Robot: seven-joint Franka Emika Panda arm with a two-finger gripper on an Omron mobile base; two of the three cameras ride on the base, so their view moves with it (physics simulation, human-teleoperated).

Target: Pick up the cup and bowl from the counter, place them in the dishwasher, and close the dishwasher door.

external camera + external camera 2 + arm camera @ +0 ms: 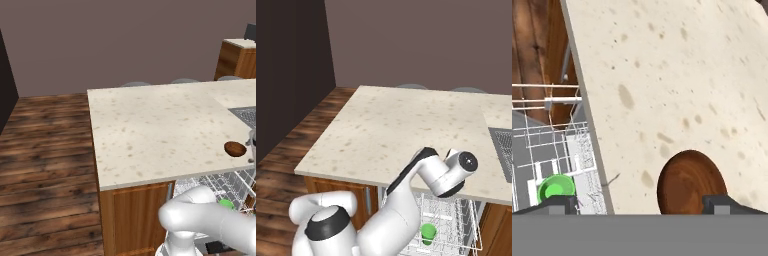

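Reddish-brown bowl (pixel 692 181) sits partly cut off between the spread, empty fingers (pixel 640 204); cup (pixel 556 188) partly hidden by the left finger.

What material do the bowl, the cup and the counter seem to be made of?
Bowl: probably wood, reddish-brown with grain-like streaks and a slight sheen. Cup: maybe plastic, plain bright green; it sits in the white wire rack. Counter: stone-look slab, matte beige with brown speckles.
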